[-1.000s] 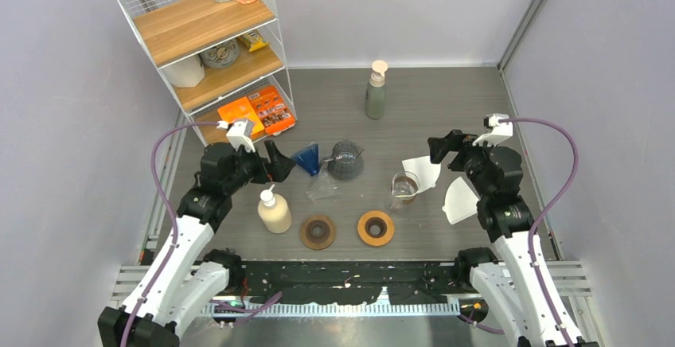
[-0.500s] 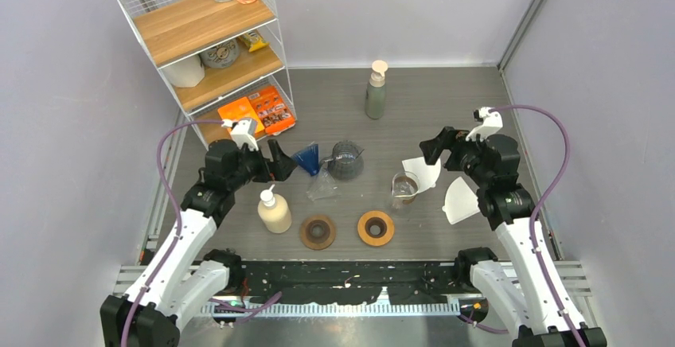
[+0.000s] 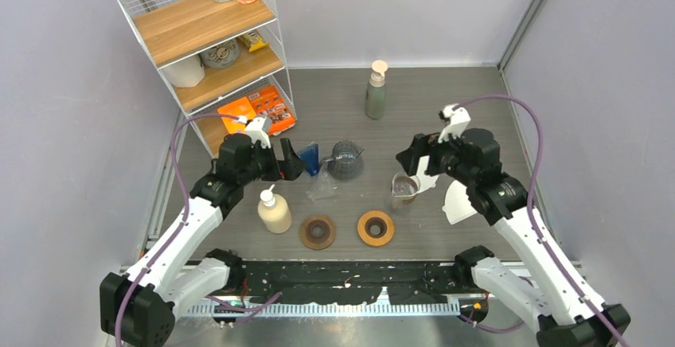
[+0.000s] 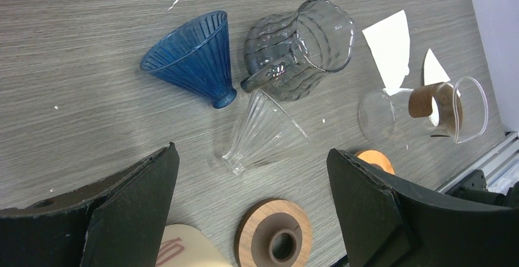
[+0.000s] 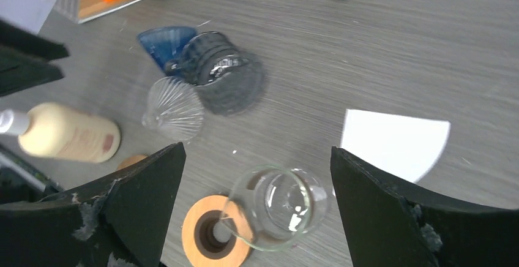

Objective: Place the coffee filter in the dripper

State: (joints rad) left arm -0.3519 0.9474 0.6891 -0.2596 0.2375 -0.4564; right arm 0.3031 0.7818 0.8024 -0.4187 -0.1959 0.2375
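Note:
A blue ribbed dripper lies on its side on the table, with a clear glass dripper on its side just in front of it. Both show in the left wrist view: the blue dripper, the clear dripper. One white paper filter lies flat beside the glass carafe, and a second filter lies further right. My left gripper is open and empty beside the blue dripper. My right gripper is open and empty above the carafe, partly hiding the first filter.
A grey ribbed glass jug stands to the right of the blue dripper. Two wooden rings lie near the front. A cream pump bottle stands at the left, a green bottle at the back, a wire shelf at the back left.
My right arm has swung left and forward, from over the filters to above the carafe. My left gripper has moved right, closer to the blue dripper. Both stay open.

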